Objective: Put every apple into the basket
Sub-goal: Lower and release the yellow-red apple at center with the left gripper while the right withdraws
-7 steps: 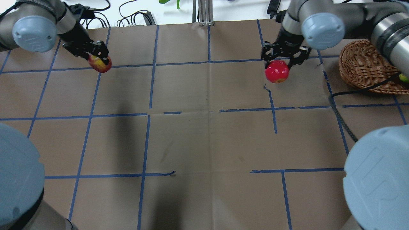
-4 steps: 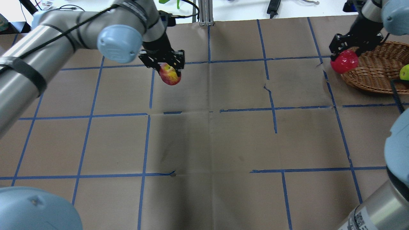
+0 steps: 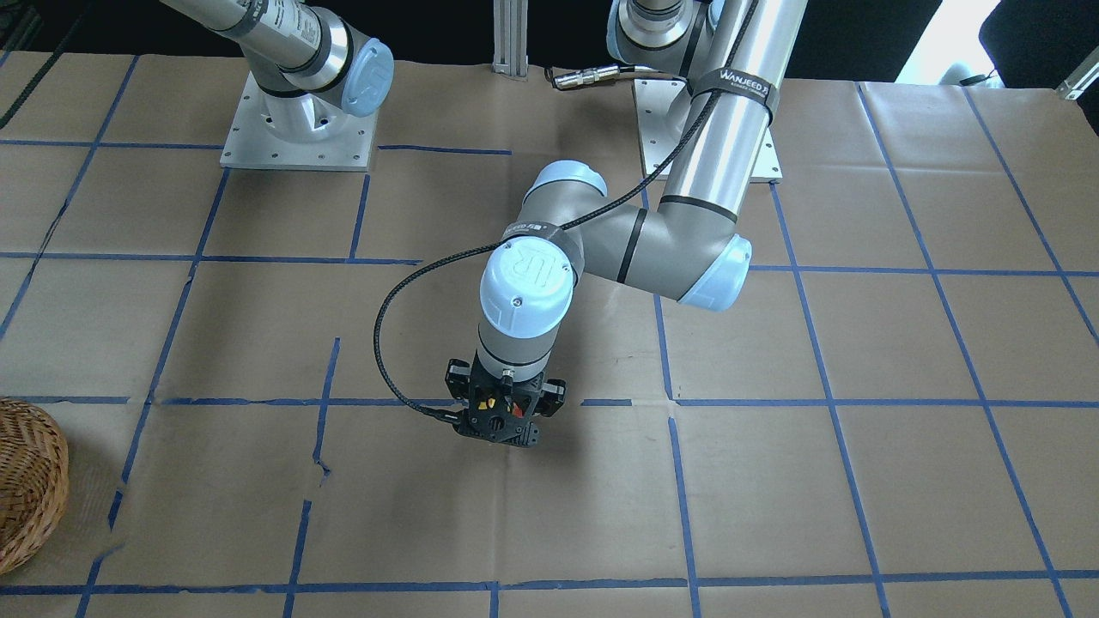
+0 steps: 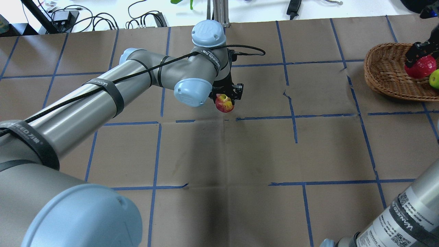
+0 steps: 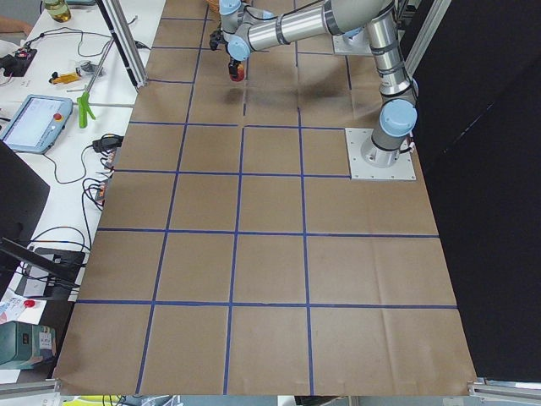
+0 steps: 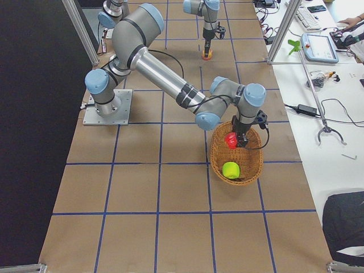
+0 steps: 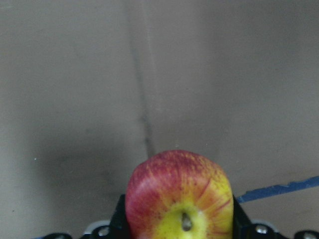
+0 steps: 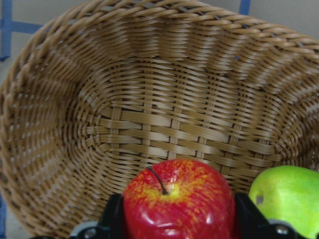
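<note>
- The left end effector (image 4: 225, 100) is clamped on the red-and-yellow blushed apple (image 4: 224, 103), with a finger pressed to each side. The apple's stem hollow faces the wrist camera.
- This apple hangs over the middle of the paper-covered bench (image 4: 240, 154), close to a blue tape line (image 4: 264, 118), and is well apart from the basket.
- Farther out, toward the bench's right end, sits the round wicker basket (image 4: 384, 72).
- The right end effector (image 4: 419, 61) is held above the basket, closed tight on the glossy red apple (image 4: 420, 67). The stem points up at the wrist camera, with woven floor showing beyond it. The apple does not touch that floor.
- The green apple (image 4: 434, 79) lies loose in the basket, just beside the red one, gripped by nothing.
</note>
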`<state>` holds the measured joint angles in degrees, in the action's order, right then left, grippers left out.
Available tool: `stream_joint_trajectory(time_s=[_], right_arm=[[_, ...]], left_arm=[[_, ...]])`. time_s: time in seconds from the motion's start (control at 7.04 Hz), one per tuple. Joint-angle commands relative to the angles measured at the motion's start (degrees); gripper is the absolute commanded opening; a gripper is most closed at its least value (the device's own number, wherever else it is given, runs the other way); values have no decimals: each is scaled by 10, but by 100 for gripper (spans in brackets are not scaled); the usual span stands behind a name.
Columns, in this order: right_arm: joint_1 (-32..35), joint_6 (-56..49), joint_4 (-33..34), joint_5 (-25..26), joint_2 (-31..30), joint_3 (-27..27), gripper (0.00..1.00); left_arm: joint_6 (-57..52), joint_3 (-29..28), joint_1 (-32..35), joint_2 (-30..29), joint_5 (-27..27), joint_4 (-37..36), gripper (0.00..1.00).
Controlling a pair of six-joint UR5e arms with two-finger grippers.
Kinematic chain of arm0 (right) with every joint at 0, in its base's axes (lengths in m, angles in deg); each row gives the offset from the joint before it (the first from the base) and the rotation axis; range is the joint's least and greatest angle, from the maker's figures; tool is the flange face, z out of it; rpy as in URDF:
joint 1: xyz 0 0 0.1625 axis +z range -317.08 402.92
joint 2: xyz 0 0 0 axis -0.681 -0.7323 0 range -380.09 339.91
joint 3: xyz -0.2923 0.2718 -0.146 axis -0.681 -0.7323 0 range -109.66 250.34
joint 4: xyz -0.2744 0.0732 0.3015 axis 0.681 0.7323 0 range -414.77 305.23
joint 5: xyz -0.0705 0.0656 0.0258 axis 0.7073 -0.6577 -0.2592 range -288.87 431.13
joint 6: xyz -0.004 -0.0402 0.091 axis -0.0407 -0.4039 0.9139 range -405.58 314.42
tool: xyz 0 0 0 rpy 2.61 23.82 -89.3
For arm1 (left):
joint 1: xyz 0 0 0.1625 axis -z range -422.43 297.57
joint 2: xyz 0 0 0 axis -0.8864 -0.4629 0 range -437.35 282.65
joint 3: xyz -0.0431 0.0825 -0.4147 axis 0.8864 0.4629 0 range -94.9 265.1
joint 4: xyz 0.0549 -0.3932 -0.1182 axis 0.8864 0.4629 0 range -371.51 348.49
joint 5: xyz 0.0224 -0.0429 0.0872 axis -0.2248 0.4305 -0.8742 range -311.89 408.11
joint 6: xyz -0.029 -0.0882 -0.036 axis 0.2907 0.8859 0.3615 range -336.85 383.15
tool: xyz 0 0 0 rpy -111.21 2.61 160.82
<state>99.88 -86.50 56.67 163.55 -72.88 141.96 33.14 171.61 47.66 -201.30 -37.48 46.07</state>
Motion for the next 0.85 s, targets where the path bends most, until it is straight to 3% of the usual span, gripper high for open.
stream_joint_trajectory(time_s=[0.0, 0.14, 0.28, 0.71], right_arm=[[-13, -11, 18, 5, 31, -11, 19], [-13, -17, 16, 7, 33, -9, 92], [-13, -18, 11, 8, 31, -9, 99], [-7, -9, -57, 7, -12, -13, 99]], left_arm=[[-1, 6, 2, -10, -3, -9, 28], [-1, 6, 3, -10, -45, -7, 66], [-1, 8, 5, -12, -68, -6, 98], [-1, -19, 1, 16, -62, 33, 99]])
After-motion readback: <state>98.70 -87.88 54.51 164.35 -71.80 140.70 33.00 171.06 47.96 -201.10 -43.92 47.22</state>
